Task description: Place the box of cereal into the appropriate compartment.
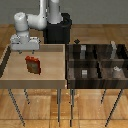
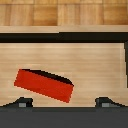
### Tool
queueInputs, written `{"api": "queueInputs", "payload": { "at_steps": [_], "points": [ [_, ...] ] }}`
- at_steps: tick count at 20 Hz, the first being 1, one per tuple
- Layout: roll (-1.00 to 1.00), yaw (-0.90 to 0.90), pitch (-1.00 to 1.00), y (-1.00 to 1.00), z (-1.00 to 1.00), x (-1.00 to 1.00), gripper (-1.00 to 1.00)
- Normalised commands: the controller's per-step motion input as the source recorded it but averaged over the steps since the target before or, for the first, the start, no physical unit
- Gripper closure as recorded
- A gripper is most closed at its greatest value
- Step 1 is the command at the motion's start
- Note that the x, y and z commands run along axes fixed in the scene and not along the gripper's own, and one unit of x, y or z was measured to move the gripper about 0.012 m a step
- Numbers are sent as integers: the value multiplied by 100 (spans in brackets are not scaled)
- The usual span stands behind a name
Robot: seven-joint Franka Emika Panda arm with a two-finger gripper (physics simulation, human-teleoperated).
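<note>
The light-wood tray (image 1: 10, 70) stands at the exterior view's left on thin metal legs. It holds one item: the box of cereal (image 1: 33, 64), a small red-brown carton with a pale patch on its face, standing upright on the tray floor toward the front half, slightly skewed to the tray walls. In the wrist view the same box (image 2: 45, 85) shows as a red slab standing askew on pale wood.

The dark-brown wooden bin (image 1: 95, 61) stands just beside the tray, at the exterior view's right, split by partitions into four cells. Small objects sit in several cells, including a pale one (image 1: 116, 70) and a grey one (image 1: 84, 73) in the near cells; they are too small to identify. The target compartment (image 1: 82, 51) is one of the far cells; its contents cannot be made out clearly.

No lettering on the box can be read at this resolution.

The gripper (image 1: 25, 51) hangs above the tray, near its back-left area, clear of the box and not touching it. The jaws stand spread apart and hold nothing; both fingertips (image 2: 21, 103) appear at the frame edge, wide of each other.

The floor is wood planking. The arm's dark base (image 1: 59, 31) stands behind the tray.
</note>
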Motion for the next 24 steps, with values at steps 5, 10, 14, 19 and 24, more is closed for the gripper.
{"api": "queueInputs", "payload": {
  "at_steps": [5, 10, 14, 19, 24],
  "points": [
    [0, 0, 0, 20, 0, 0, -100],
    [0, 21, 0, 0, 0, 0, -100],
    [0, 90, 0, 0, 0, 0, -100],
    [0, 68, 0, 0, 0, 0, -100],
    [0, 9, 0, 0, 0, 0, -100]
  ]
}}
